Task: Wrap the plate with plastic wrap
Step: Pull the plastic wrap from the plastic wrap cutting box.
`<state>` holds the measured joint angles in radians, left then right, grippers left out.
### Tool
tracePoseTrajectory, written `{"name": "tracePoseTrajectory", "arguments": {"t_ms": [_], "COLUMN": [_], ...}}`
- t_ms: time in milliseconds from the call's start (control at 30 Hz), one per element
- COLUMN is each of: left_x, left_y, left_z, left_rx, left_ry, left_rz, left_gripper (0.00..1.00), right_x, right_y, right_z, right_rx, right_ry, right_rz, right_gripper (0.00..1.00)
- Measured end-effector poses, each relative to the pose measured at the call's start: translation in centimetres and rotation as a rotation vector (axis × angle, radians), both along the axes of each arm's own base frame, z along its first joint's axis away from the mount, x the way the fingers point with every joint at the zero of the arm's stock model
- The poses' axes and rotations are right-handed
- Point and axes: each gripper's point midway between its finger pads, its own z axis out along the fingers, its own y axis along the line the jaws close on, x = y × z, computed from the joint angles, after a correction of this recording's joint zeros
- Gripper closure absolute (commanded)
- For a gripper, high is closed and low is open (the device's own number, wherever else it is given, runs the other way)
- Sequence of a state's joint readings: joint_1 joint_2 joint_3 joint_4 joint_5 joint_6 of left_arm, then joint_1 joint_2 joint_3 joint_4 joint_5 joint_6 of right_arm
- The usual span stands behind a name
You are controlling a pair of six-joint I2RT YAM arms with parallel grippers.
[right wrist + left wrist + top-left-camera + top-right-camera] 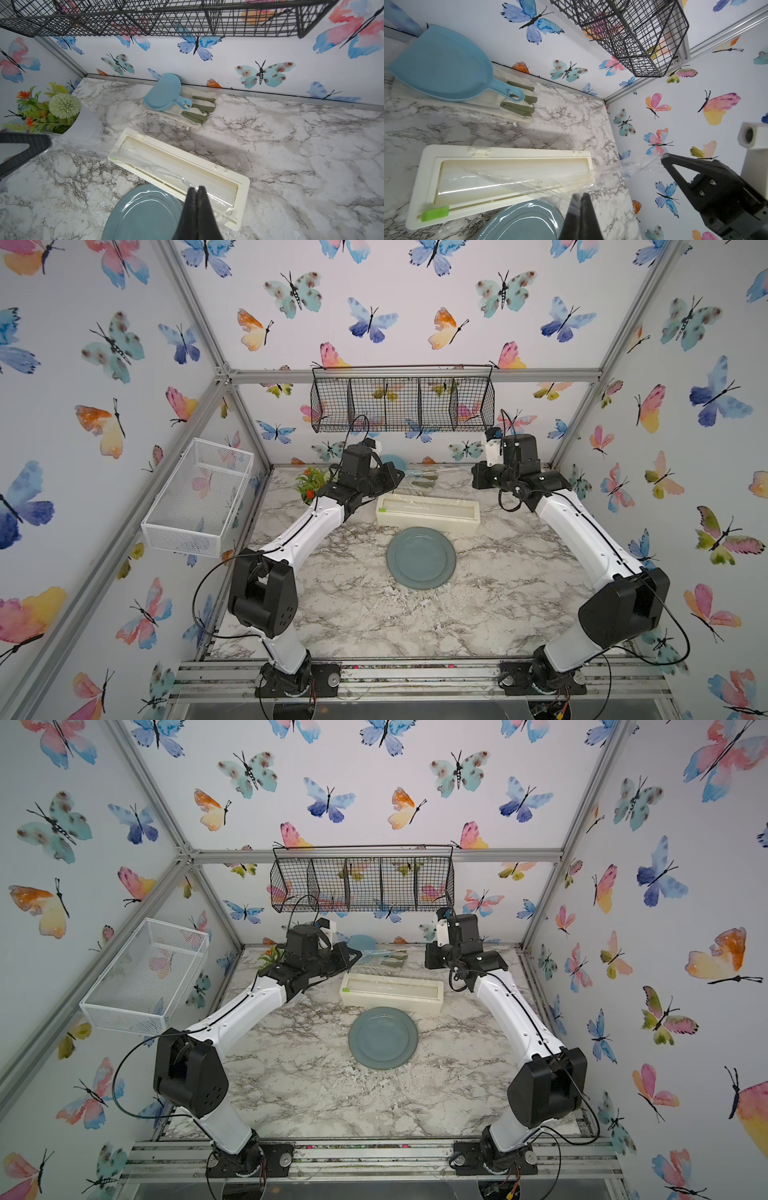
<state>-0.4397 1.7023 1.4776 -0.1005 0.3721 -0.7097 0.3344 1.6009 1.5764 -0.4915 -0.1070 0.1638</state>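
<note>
Marble tabletop [353, 605], butterfly walls [415, 344], left tool [579, 195] and right tool [196, 188] pinching plastic wrap [608, 172]

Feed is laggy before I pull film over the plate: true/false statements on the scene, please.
1. Left gripper and right gripper are both shut on the plastic wrap. True.
2. The plate sits on the dispenser box. False: it lies on the marble table before it.
3. The green slider is at the box's end nearer the left arm. True.
4. The light-blue board is in the wire basket. False: it rests on a cloth, below that basket.
</note>
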Motion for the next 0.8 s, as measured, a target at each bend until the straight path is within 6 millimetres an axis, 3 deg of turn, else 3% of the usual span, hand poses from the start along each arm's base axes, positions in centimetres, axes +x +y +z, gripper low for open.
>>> {"name": "tracePoseTrajectory", "arguments": {"t_ms": [233, 367, 500, 667, 800], "left_x": [-3.3, -5.3, -5.5, -5.4, -5.4], "left_y": [1.4, 2.0, 2.0, 2.0, 1.9], "left_z": [-0.9, -0.4, 0.4, 2.3, 3.7], "left_rx": [0.026, 0.031, 0.025, 0.02, 0.006], "left_ry": [0.019, 0.007, -0.01, -0.032, -0.054], "left_rz": [-0.018, -0.027, -0.031, -0.03, -0.037], "left_gripper": [1.0, 1.0, 1.0, 1.0, 1.0], "right_x": [-3.5, -4.9, -4.9, -4.7, -4.8], "right_y": [-0.2, -0.3, -0.3, -0.2, -0.2], "right_z": [-1.5, -1.2, -0.1, 2.6, 3.4], "right_rx": [0.032, 0.043, 0.052, 0.073, 0.077], "right_ry": [0.058, 0.07, 0.06, 0.013, 0.004], "right_rz": [0.037, 0.044, 0.044, 0.045, 0.044], "right_gripper": [0.98, 0.98, 0.98, 0.98, 0.98]}}
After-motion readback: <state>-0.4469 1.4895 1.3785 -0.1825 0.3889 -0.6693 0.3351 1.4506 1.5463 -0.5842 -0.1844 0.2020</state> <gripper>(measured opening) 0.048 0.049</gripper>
